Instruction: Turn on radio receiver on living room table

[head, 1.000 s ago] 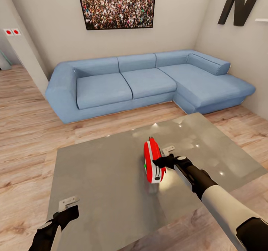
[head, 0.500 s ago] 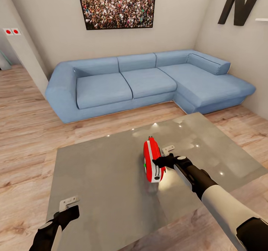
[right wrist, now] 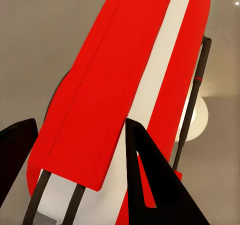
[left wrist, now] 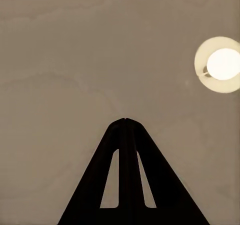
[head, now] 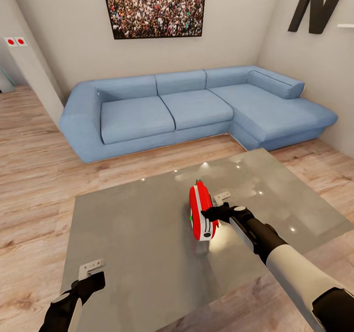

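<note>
The radio [head: 200, 214] is a slim, bright red box with white stripes, rounded corners and a white near end. It stands on its narrow edge on the table [head: 137, 233], a little right of the table's middle, its long side running from the near edge toward the sofa [head: 191, 108]. A thin dark rod runs along one side of the radio. The table is low, wide and rectangular, with a glossy grey top that mirrors ceiling lights. It stands on light wood planks in front of the sofa.
</note>
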{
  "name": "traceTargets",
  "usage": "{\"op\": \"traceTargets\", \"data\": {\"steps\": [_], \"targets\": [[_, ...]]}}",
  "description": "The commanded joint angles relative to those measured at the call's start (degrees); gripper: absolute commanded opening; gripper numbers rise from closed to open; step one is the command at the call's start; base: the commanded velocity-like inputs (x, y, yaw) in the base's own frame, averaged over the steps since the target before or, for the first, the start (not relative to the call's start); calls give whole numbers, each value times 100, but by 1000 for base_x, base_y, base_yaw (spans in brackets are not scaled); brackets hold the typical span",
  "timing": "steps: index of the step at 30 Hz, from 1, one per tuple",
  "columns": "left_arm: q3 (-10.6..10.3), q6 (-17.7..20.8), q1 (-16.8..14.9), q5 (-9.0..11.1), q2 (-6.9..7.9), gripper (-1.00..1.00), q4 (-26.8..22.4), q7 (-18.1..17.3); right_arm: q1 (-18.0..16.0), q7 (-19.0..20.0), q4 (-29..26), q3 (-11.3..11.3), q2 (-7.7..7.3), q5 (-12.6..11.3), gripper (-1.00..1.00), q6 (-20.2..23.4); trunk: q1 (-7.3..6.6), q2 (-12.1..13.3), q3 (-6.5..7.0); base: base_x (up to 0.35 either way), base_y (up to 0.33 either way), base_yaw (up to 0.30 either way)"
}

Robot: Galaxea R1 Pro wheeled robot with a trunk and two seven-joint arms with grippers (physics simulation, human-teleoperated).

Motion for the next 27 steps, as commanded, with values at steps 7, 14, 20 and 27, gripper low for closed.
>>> {"op": "traceTargets", "data": {"steps": [7, 14, 20, 27], "targets": [[-1, 0, 0, 1, -7, -100, 1, 0, 7, 17, 332, 12, 1, -71, 100, 0, 1, 1, -1, 0, 0, 0], [-5, -12, -1, 0, -10, -100, 1, 0, 7, 18, 334, 13, 1, -72, 100, -20, 1, 1, -1, 0, 0, 0], [-12, -44, -1, -6, 14, -100, 1, -6, 7, 18, 334, 15, 1, -68, 100, -20, 1, 1, -1, 0, 0, 0], [-17, -41, 0, -15, 38, -100, 1, 0, 7, 18, 334, 16, 1, -72, 100, -20, -131, 242, 107, 0, 0, 0]]}}
